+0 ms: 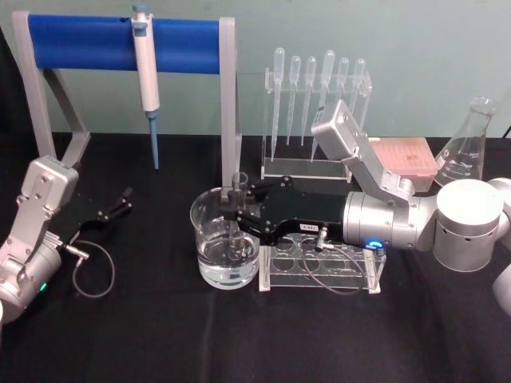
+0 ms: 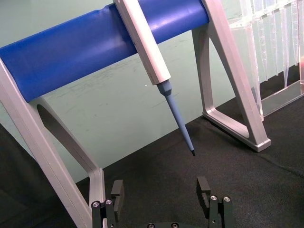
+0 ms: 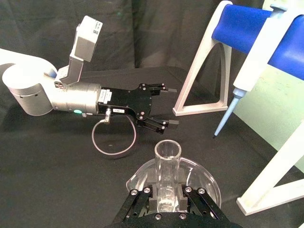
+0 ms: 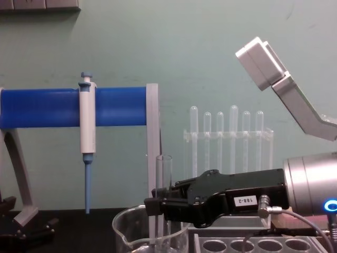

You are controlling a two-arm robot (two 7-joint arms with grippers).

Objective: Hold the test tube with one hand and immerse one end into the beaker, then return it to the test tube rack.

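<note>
Test tube rack (image 1: 319, 271) sits mid-table. The beaker (image 1: 196, 217) is just beside it at its 9 o'clock, with clear liquid in its lower part. We see the right gripper (image 1: 233, 209) reaching across the rack, jaws clamped on the test tube (image 1: 238, 183), which is upright with its lower end in the liquid. Left gripper (image 1: 125, 201) is at the beaker's 9 o'clock, well apart, jaws wide.

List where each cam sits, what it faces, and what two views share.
Head: high, looking down at the table; left gripper parked, right gripper shut on the test tube in the beaker.
Chest: low, looking level across; right gripper.
Left wrist: faces the pipettor; open left gripper.
Right wrist: looks down the tube; own gripper, left gripper beyond.
Head and chest share tube, beaker, pipettor.
</note>
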